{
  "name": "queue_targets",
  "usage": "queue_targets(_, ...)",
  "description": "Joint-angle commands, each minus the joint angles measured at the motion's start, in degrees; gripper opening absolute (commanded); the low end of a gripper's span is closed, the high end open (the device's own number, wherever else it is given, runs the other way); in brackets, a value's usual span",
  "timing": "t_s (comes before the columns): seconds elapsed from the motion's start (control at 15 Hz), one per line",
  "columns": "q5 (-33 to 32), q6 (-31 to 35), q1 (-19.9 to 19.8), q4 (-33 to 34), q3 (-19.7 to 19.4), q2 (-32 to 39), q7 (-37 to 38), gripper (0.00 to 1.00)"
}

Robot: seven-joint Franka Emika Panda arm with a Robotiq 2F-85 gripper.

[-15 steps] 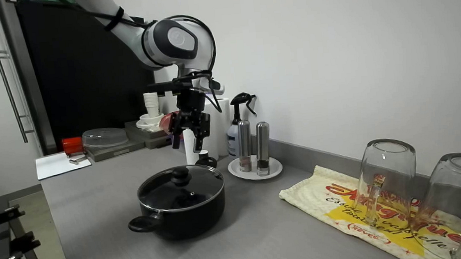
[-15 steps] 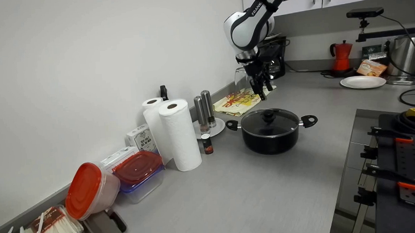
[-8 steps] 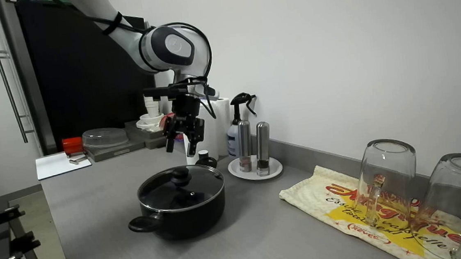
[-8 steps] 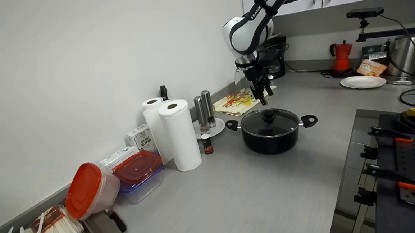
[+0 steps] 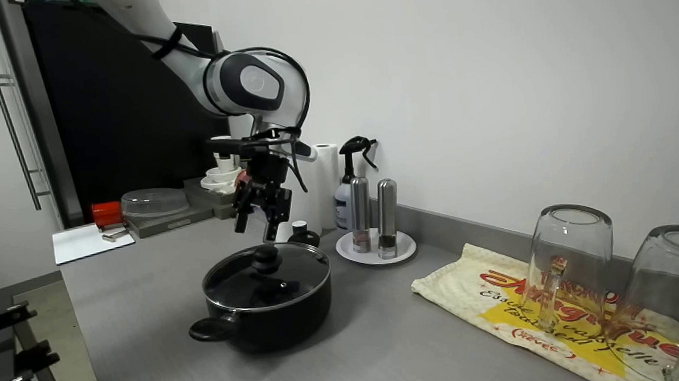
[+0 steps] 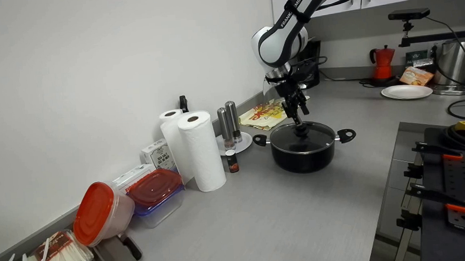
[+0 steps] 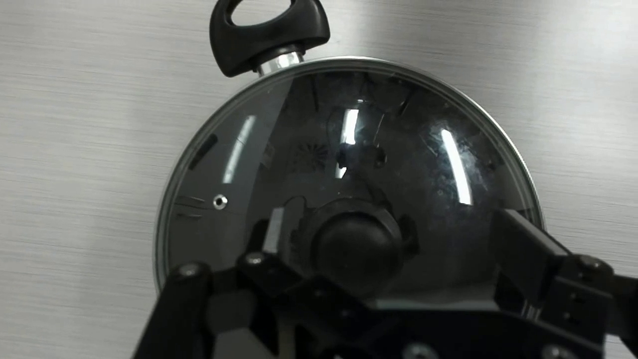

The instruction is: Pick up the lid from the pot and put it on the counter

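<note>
The lid [image 5: 232, 284] is dark glass with a metal-edged rim and a black centre knob [image 5: 267, 259]. It lies flat on the black pot [image 5: 277, 328], which stands on the grey counter [image 5: 389, 356]. The lid [image 6: 317, 135] and pot [image 6: 305, 162] also show in an exterior view. My gripper [image 5: 255, 233] is open and empty, low above the lid, its fingertips close to the knob's height. In the wrist view the knob [image 7: 356, 249] appears between the widely parted fingers, nearer the left finger [image 7: 273, 232]. No finger touches the lid.
A white plate with two metal grinders [image 5: 387, 217], paper towel rolls [image 6: 201, 152] and a small spice bottle [image 6: 232, 161] stand near the pot by the wall. Upturned glass mugs [image 5: 570, 269] stand on a yellow-printed cloth [image 5: 474, 289]. Pot handles [image 6: 346, 135] stick out sideways.
My gripper has come down towards the lid's knob, drifting left in an exterior view. It stays open. The lid and pot have not moved.
</note>
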Motion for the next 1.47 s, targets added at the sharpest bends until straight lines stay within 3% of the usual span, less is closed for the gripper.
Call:
queue_targets(0.0, -0.1, 0.4, 0.4, 0.4, -0.4, 0.9, 1.6, 1.0)
queue_targets(1.4, -0.1, -0.8, 0.5, 6.8, -0.9, 5.9, 3.5, 1.0)
